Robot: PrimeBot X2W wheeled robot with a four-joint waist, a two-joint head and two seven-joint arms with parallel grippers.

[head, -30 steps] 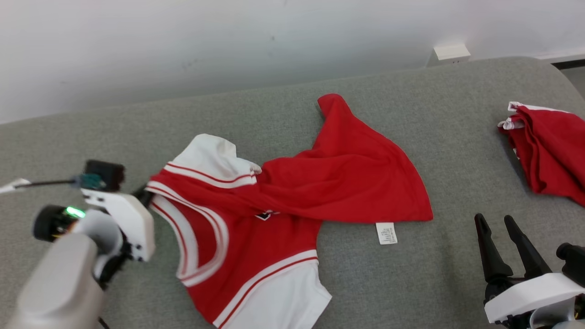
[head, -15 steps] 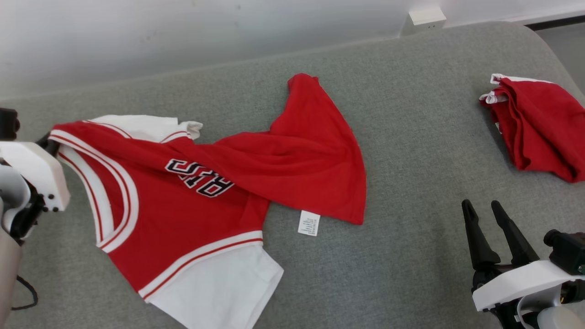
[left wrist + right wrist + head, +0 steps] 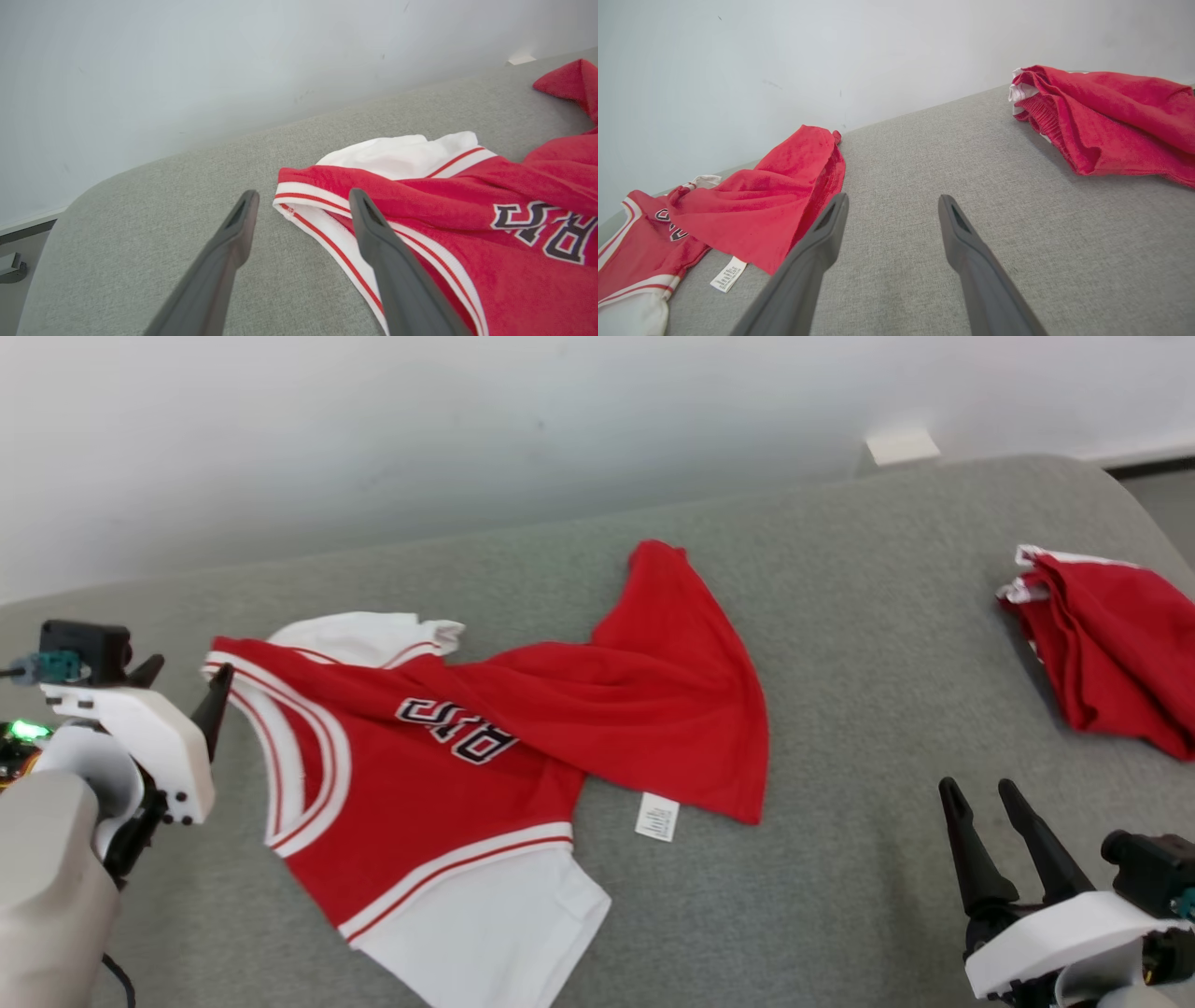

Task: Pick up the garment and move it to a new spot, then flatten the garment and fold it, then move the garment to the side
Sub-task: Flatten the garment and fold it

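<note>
The garment (image 3: 448, 784) is a red jersey with white sleeves, striped trim and black letters. It lies crumpled on the grey cushion (image 3: 840, 616), its hem folded over the chest and a white label showing. My left gripper (image 3: 187, 672) stands open at the jersey's left end. In the left wrist view the striped neckline corner (image 3: 299, 196) lies loose on the cushion between the left gripper's (image 3: 303, 193) fingers, and the right finger (image 3: 387, 261) overlaps the trim. My right gripper (image 3: 977, 786) is open over bare cushion at the lower right, apart from the garment (image 3: 761, 210).
A second red garment (image 3: 1111, 644) lies bunched at the cushion's far right edge, also in the right wrist view (image 3: 1111, 107). A pale wall (image 3: 467, 429) runs behind the cushion, with a small white box (image 3: 901, 446) against it. Bare cushion lies between the two garments.
The left gripper pulled the jersey's neckline leftward, baring the letters, then opened and let go. The camera shifted between frames. The right gripper stayed open in place.
</note>
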